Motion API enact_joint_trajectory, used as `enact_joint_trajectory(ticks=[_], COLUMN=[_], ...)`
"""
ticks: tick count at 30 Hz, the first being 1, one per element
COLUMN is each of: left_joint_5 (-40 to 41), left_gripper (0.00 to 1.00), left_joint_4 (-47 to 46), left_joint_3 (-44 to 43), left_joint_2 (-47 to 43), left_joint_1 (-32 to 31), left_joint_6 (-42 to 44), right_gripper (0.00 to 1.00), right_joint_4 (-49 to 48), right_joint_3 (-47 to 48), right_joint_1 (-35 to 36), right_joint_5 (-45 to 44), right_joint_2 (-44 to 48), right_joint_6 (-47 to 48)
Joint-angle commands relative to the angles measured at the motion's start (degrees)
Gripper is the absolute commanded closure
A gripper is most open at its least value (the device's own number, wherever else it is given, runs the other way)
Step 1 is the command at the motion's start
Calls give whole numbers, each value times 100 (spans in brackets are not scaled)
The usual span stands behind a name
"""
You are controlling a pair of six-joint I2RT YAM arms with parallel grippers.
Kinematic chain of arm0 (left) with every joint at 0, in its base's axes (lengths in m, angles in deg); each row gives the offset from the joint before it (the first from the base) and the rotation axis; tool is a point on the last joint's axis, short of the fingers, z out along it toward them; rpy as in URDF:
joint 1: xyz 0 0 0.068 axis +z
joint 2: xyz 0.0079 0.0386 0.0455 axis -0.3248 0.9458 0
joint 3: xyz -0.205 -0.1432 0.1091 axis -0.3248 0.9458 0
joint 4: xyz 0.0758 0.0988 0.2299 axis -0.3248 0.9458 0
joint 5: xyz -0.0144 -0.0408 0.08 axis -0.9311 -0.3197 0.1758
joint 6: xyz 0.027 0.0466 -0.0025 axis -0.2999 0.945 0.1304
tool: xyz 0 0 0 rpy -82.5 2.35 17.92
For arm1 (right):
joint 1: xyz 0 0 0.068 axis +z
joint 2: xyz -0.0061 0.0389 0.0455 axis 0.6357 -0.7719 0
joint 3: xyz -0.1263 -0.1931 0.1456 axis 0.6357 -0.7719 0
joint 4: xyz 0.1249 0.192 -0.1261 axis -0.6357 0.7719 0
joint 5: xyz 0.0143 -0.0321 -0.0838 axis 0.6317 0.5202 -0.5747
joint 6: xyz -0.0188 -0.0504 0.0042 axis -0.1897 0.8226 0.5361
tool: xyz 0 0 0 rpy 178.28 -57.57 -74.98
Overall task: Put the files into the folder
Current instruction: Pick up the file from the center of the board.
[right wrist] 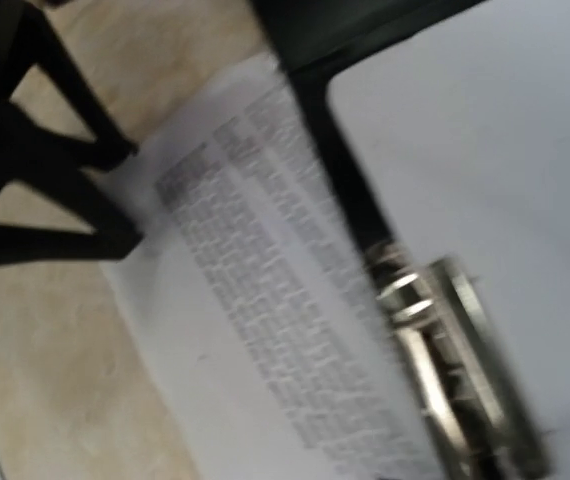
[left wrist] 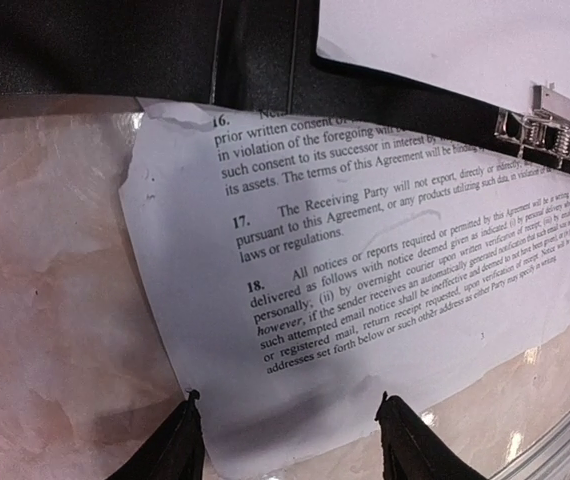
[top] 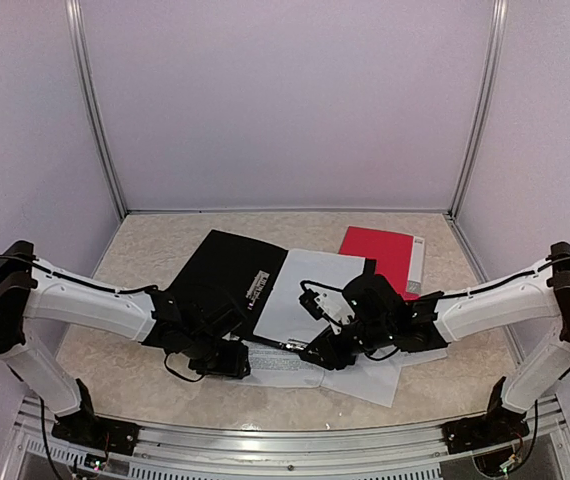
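Directly below the left gripper (left wrist: 285, 400) lies a printed sheet (left wrist: 365, 300).

A red binder (top: 385, 252) lies on beige table (top: 115, 365).

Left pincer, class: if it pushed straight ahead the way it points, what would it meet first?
Probably the printed sheet, lying right ahead of the left pincer; the black folder lies beyond it. Depth is unclear.

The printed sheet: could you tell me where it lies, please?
Left wrist view: the printed sheet lies on the table just ahead of the left hand, its far edge at the black binder.
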Motion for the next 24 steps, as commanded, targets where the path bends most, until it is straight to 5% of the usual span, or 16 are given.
enact_joint_trajectory(ticks=[1,13,18,24], left_joint_5=[146,810,923,1047], left_gripper=[45,76,97,100], left_joint_4=[275,440,631,1158], left_joint_3=[134,67,-59,-453], left_joint_2=[438,650,528,282], left_joint_1=[-215,-513,-522,-531], left_joint_6=[-359,-741,-691,-467], right_gripper=[64,71,71,72], right_joint_4=[-369,-532,-529,58], right_joint_3=[-236,-718,-654,-281], right_joint_1=[192,430,447,443], right_joint_5=[131,251,189,-343], right_joint_2=[-196,-340,-417,-329], right_joint_6=[-245,-381,-365,-250])
